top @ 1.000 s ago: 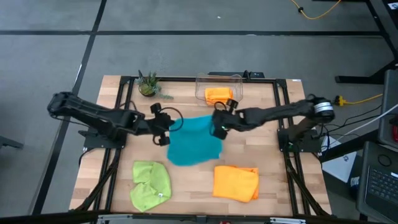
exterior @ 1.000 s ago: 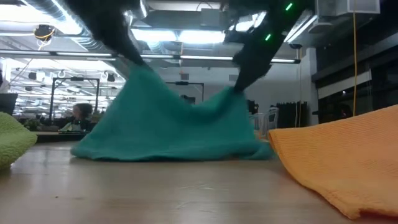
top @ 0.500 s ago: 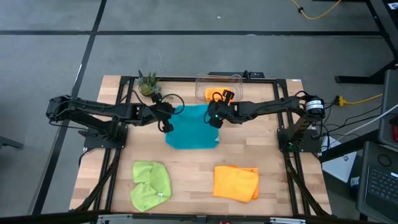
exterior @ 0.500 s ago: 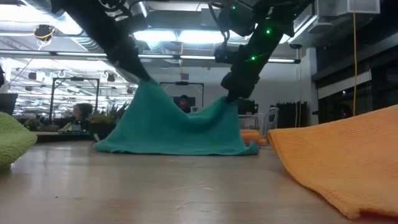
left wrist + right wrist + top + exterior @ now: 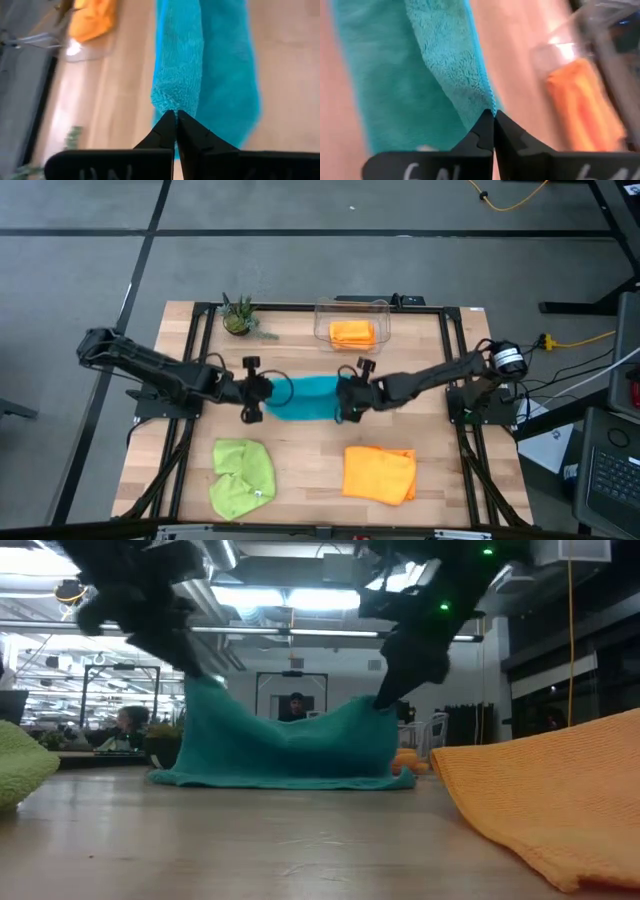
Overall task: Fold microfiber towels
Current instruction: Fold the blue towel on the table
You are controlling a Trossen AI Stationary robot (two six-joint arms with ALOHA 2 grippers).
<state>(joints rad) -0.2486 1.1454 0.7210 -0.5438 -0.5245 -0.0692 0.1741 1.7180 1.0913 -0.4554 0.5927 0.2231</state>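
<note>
The teal blue towel (image 5: 306,397) hangs between my two grippers at mid-table, with its lower part on the wood (image 5: 280,776). My left gripper (image 5: 262,394) is shut on its left upper corner. My right gripper (image 5: 346,399) is shut on its right upper corner. A lime green towel (image 5: 243,475) lies crumpled at the near left. One orange towel (image 5: 379,473) lies at the near right. Another orange towel (image 5: 352,332) lies in the clear bin. My left gripper pinches the towel's left upper corner (image 5: 173,106) between its two fingertips, slanting down from the table's left. The corner is lifted; the cloth falls from it to the table. My right gripper pinches the right upper corner (image 5: 489,106) between its fingertips, slanting down from the right. The edge between the two corners sags a little (image 5: 300,726).
The clear plastic bin (image 5: 351,311) stands at the far edge, behind the teal towel. A small potted plant (image 5: 238,317) is at the far left. Bare wood (image 5: 310,465) shows between the green and the orange towel.
Both grippers carried the held edge toward the far edge, then back toward the near edge and lower. The teal towel was laid out farther back on the table. Its lifted edge now stands over its own lower part, which stays on the wood.
</note>
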